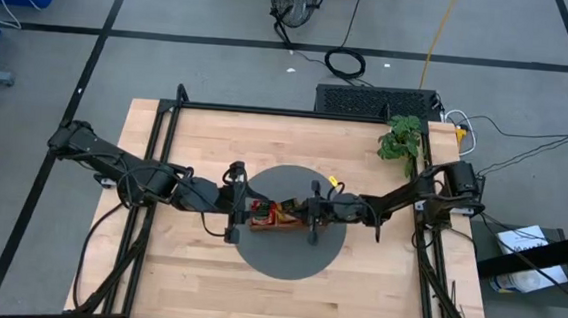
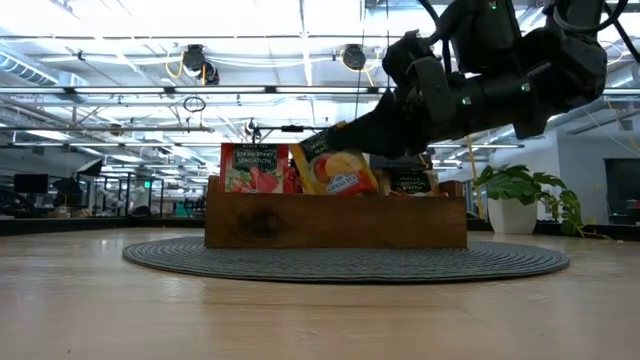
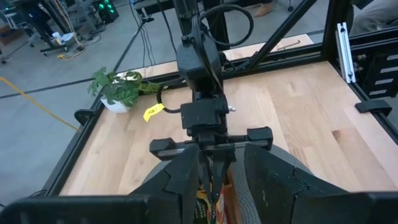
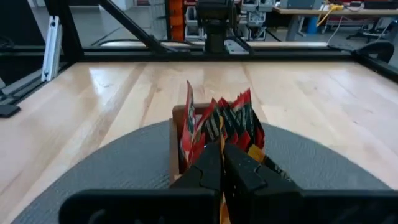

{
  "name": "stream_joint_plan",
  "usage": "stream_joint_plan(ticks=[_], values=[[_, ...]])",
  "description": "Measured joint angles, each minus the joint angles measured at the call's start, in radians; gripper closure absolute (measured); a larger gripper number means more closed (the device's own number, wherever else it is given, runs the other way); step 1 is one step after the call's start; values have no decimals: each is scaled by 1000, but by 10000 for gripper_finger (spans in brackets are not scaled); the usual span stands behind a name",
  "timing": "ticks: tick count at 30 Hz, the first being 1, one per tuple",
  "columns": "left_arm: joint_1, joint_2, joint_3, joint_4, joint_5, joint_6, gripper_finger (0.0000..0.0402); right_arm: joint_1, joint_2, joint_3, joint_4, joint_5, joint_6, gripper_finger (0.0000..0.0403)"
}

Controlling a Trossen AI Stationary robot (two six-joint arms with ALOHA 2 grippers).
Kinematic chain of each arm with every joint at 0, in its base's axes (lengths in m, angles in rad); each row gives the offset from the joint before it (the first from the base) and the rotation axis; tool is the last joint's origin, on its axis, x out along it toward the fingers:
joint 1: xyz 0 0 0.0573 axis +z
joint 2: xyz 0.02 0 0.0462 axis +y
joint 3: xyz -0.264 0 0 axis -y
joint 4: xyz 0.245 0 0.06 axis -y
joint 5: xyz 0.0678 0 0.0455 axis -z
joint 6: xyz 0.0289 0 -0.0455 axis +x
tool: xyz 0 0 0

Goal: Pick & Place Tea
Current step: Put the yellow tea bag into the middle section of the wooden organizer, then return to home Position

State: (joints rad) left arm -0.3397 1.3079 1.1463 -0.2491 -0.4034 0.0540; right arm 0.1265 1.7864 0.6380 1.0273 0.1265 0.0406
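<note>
1. Arms meet over the middle of the table: you see the left arm reach in from the left and the right arm from the right, both stretched low and nearly level towards the wooden tray [image 1: 278,219] on the round grey mat [image 1: 287,254].
2. Your left gripper [image 1: 234,204] sits at the tray's left end. Its fingers [image 3: 186,177] stand partly apart, pointing across the tray at the other arm. Whether they clamp anything you cannot tell; something thin shows between them, but it is cut off by the frame edge.
3. Your right gripper [image 4: 222,168] is over the tray's right end with its jaws pressed together. In the low view an orange-yellow packet [image 2: 338,168] tilts up at the tip of a dark gripper above the tray. That view alone does not settle which arm this is, nor whether the packet is pinched or only leaning.
4. Tea is in the tray: red packets [image 4: 219,123] stand upright and fanned, packed close, with a red one [image 2: 253,167] upright at the left in the low view and a dark-printed one [image 2: 412,181] half hidden behind the arm.
5. Compartment walls are hidden by the packets, so you cannot say which section each stands in.
6. From above, both grippers cover the tray's ends; only a strip of red and yellow shows.
7. A potted plant [image 1: 401,140] stands at the table's far right.
</note>
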Motion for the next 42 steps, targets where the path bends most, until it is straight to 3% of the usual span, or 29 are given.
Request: stream_joint_plan(ticks=[10, 17, 21, 29, 36, 42], values=[[0, 0, 0, 15, -17, 7, 268, 0, 125, 1, 160, 5, 24, 403], [0, 0, 0, 8, -17, 3, 268, 2, 105, 2, 141, 3, 3, 397], [0, 0, 0, 6, -17, 2, 268, 4, 105, 2, 142, 6, 0, 360], [0, 0, 0, 6, -17, 0, 268, 6, 103, 2, 151, 43, -2, 246], [-3, -12, 0, 7, -8, 0, 268, 36, -79, 1, 23, 60, -19, 205], [-4, -70, 2, -71, -5, 11, 268, 67, -392, 1, -350, 115, -2, 212]])
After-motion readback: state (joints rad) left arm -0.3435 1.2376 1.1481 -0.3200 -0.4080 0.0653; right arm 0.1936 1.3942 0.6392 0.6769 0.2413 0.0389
